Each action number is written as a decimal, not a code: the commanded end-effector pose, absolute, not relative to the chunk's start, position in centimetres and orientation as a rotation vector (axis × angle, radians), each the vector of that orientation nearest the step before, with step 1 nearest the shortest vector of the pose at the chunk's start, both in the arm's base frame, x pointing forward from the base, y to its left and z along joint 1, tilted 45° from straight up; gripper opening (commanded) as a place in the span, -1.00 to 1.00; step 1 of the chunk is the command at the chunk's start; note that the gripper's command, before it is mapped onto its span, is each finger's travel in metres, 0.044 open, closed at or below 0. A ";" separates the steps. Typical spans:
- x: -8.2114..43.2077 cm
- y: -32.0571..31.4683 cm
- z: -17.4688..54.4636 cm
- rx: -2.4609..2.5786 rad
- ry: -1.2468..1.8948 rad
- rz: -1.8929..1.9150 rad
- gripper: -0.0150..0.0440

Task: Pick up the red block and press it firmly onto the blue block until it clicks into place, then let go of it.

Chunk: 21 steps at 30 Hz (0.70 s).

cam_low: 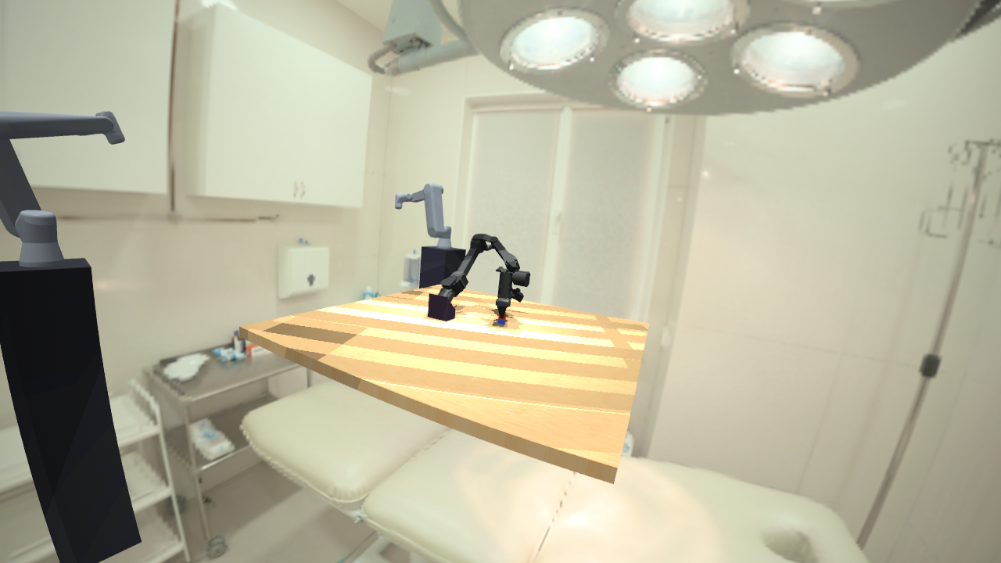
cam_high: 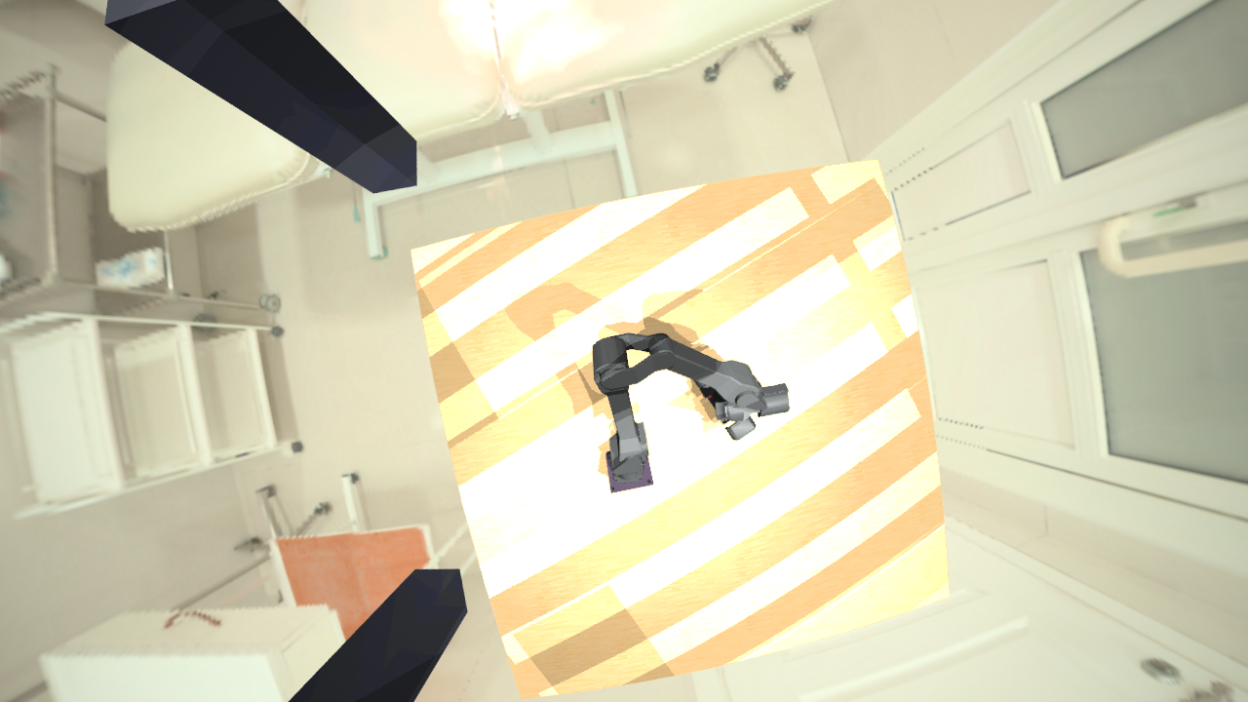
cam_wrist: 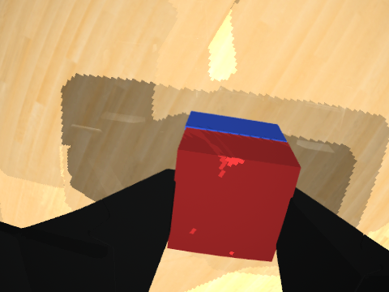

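Exterior view: claw [cam_low: 501, 315] [cam_wrist: 229, 191] partly open, clamped on red block [cam_low: 504, 319] [cam_wrist: 232, 203]; mounting block [cam_low: 440, 307] right beneath it.

no text, label, brand, number or sign can be read anywhere.

Overhead and side views share the table; wrist view looks down close.
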<state>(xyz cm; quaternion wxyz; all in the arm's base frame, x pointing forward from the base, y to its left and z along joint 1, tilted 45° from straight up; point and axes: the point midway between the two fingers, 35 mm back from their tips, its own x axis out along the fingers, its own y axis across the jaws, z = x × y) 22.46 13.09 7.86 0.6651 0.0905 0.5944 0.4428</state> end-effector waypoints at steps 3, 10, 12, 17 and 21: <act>22.5 13.1 7.9 0.203 1.342 1.001 -0.49; 22.5 13.1 7.9 0.203 1.342 1.001 -0.05; 22.5 13.1 7.9 0.203 1.342 1.001 0.13; 22.5 13.1 7.9 0.203 1.342 1.001 0.25; 22.5 13.1 7.9 0.203 1.342 1.001 0.25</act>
